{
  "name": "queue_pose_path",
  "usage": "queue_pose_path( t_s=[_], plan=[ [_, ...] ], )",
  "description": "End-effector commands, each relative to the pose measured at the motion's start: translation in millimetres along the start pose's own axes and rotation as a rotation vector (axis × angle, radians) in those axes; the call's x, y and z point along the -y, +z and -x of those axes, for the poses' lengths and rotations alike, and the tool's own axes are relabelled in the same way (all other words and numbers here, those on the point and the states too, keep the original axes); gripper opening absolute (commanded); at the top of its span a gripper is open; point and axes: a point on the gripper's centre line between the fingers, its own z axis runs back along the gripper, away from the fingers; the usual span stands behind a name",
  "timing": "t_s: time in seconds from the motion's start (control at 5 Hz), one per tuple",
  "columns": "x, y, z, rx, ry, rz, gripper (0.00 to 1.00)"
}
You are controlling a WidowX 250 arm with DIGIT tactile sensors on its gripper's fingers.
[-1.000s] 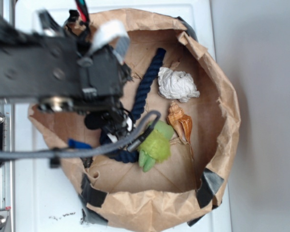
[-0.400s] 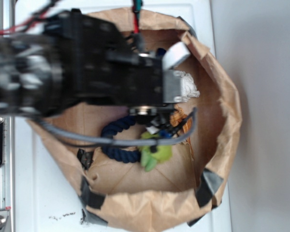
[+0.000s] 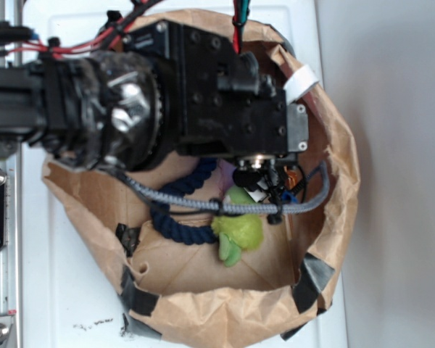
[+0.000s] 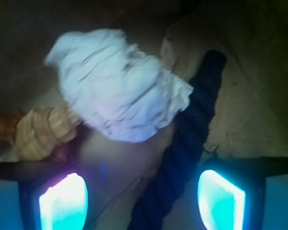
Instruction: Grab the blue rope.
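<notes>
Exterior view: the arm hangs over the paper bag (image 3: 333, 130); the blue rope (image 3: 175, 217) lies curved on the bag floor beside a green toy (image 3: 241, 230). Wrist view: gripper (image 4: 141, 196) spread, rope (image 4: 192, 129) between the pads, nearer the right one. Step: approach. Next: centre, descend, close.

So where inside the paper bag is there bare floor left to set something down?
The bare patch is the bag floor between the blue rope, the green toy and the taped front wall. The middle, under the pincer, is crowded: rope, crumpled white paper and shell lie close together.
</notes>
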Motion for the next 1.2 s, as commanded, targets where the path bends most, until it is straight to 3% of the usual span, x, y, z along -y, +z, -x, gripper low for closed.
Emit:
queue_pose_path(
  t_s=[0.0,0.4,0.6,0.8,1.0],
  plan=[
    [11.0,2.8,-13.6,0.083,-0.036,0.007,1.0],
    [3.8,-2.0,-23.8,0.06,-0.011,0.051,1.0],
    [-4.3,0.4,-29.3,0.071,0.025,0.086,1.0],
    [-23.6,15.6,-24.3,0.119,0.044,0.137,1.0],
    [-35.6,36.8,-22.1,0.075,0.065,0.173,1.0]
  ],
)
